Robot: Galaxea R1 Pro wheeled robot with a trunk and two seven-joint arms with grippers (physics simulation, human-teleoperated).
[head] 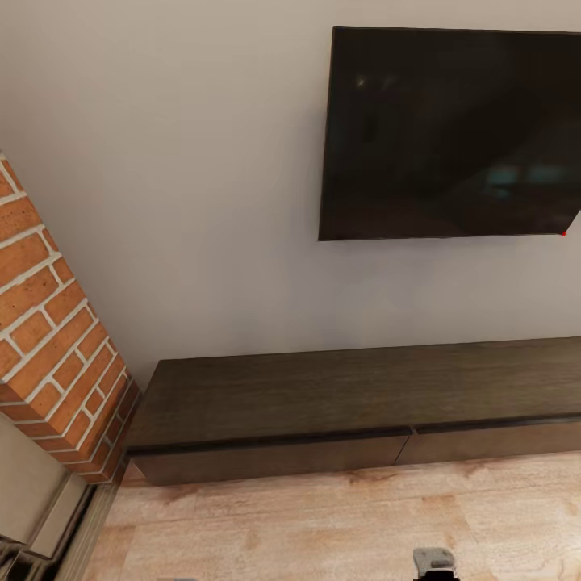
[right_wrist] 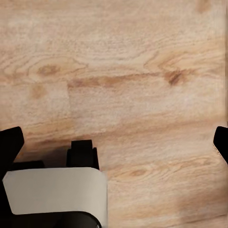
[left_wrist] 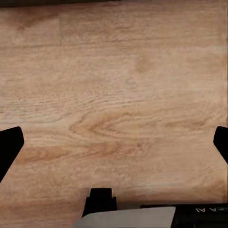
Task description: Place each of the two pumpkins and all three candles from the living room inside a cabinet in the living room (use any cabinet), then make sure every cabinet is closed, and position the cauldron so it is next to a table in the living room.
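Note:
The cabinet [head: 355,403], a long low dark-brown unit, runs along the wall in the head view with its drawer fronts shut flush. A grey part of my right arm [head: 434,559] pokes in at the head view's lower edge. In the left wrist view my left gripper [left_wrist: 114,142] is open over bare wooden floor, its dark fingertips [left_wrist: 9,147] wide apart with nothing between them. My right gripper [right_wrist: 114,142] is likewise open over the floor, one fingertip [right_wrist: 10,142] at each side of the frame. Pumpkins, candles and cauldron are out of view.
A brick fireplace [head: 56,347] stands at the cabinet's left end, with a stone ledge [head: 32,492] at its foot. A black TV [head: 452,133] hangs on the pale wall above the cabinet. Light wooden floor [head: 339,524] lies in front of the cabinet.

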